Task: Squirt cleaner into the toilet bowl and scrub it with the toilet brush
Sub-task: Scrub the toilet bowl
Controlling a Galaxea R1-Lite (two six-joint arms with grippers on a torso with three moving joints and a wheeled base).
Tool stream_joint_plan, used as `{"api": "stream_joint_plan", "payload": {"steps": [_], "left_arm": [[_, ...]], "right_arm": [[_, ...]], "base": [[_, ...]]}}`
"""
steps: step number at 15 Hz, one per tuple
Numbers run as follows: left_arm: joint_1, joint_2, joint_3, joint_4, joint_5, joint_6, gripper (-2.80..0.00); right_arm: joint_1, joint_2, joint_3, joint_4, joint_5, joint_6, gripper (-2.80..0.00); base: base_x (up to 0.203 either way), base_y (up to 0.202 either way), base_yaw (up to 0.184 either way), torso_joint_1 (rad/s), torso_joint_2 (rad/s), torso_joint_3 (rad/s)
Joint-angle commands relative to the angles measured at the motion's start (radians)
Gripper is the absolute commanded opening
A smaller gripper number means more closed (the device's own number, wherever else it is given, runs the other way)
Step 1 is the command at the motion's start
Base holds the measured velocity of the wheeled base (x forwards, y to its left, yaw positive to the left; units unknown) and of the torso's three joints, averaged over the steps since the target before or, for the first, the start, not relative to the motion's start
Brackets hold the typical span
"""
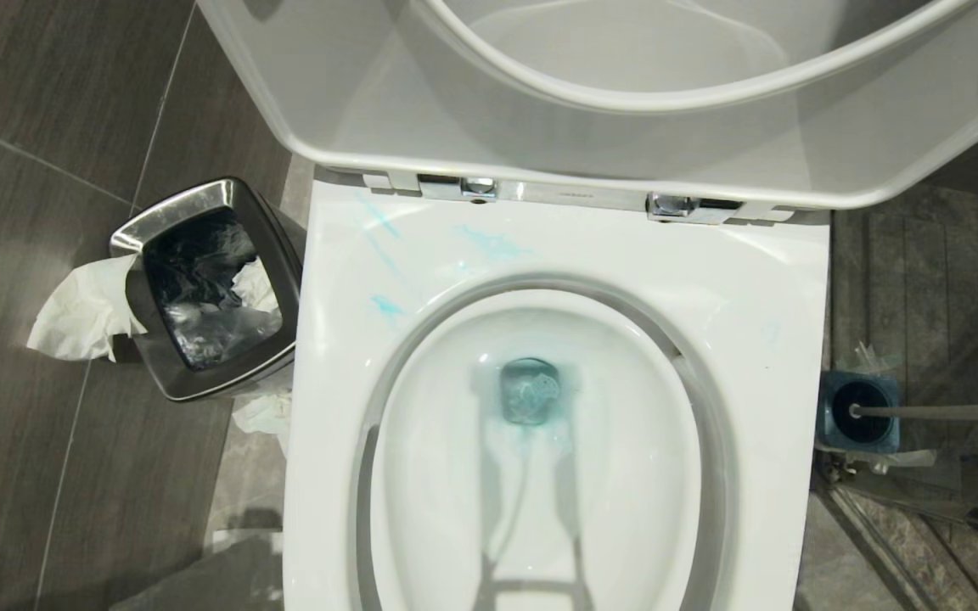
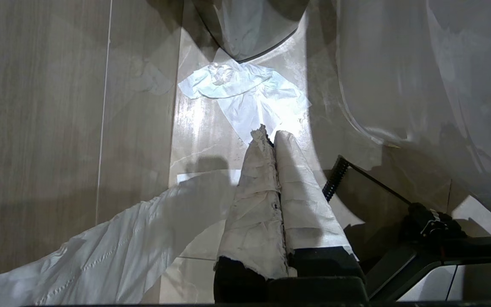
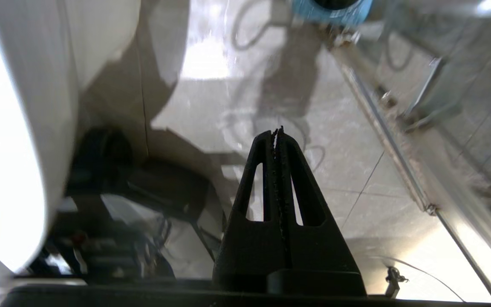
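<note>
Nearest the head camera is the toilet bowl [image 1: 761,339], its seat and lid raised at the far edge. Cleaner [image 1: 493,244] already shows as turquoise streaks on the far left part of the broad rim, with a bluish tint around the drain at the bottom of the basin, so the squirting step looks done. Scrubbing appears not to have begun: the toilet brush [image 1: 939,412] sits head-down in its blue holder [image 1: 837,416] on the floor beside the bowl's right edge, its grey handle leaning away to the right, untouched. Neither arm shows in the head view. From its wrist camera the right gripper [image 3: 277,134] hangs low over the floor tiles beside the bowl's outer wall, fingers pressed together and empty, with the blue holder ahead of it. On the bowl's other side the left gripper [image 2: 270,136], its fingers wrapped in pale paper and also pressed together, points at a crumpled tissue [image 2: 245,94] on the floor. A waste bin [image 1: 209,288] stands off the bowl's left edge.
</note>
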Motion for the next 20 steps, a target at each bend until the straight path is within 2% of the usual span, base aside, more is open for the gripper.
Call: {"api": "stream_joint_plan", "payload": {"steps": [1,3,5,7,10,15,16,20], "left_arm": [[0.0,0.0,0.002,0.0,0.0,0.001,-2.8],[0.0,0.0,0.002,0.0,0.0,0.001,-2.8],[0.0,0.0,0.002,0.0,0.0,0.001,-2.8],[0.0,0.0,0.002,0.0,0.0,0.0,-2.8],[0.0,0.0,0.002,0.001,0.0,0.0,-2.8],[0.0,0.0,0.002,0.0,0.0,0.001,-2.8],[0.0,0.0,0.002,0.0,0.0,0.0,-2.8],[0.0,0.0,0.002,0.001,0.0,0.001,-2.8]], "right_arm": [[-0.064,-0.019,0.11,-0.036,0.049,-0.076,-2.8],[-0.066,-0.02,0.222,-0.219,0.045,-0.092,-2.8],[-0.08,-0.002,0.375,-0.542,0.013,-0.102,-2.8],[-0.107,0.046,0.596,-0.924,0.001,-0.129,-2.8],[-0.124,0.139,0.844,-1.34,0.019,-0.163,-2.8],[-0.13,0.293,0.87,-1.621,0.05,-0.178,-2.8],[-0.129,0.313,0.87,-1.631,0.053,-0.18,0.0],[-0.131,0.346,0.87,-1.633,0.078,-0.171,0.0]], "base": [[0.0,0.0,0.0,0.0,0.0,0.0],[0.0,0.0,0.0,0.0,0.0,0.0],[0.0,0.0,0.0,0.0,0.0,0.0],[0.0,0.0,0.0,0.0,0.0,0.0],[0.0,0.0,0.0,0.0,0.0,0.0],[0.0,0.0,0.0,0.0,0.0,0.0],[0.0,0.0,0.0,0.0,0.0,0.0],[0.0,0.0,0.0,0.0,0.0,0.0]]}}
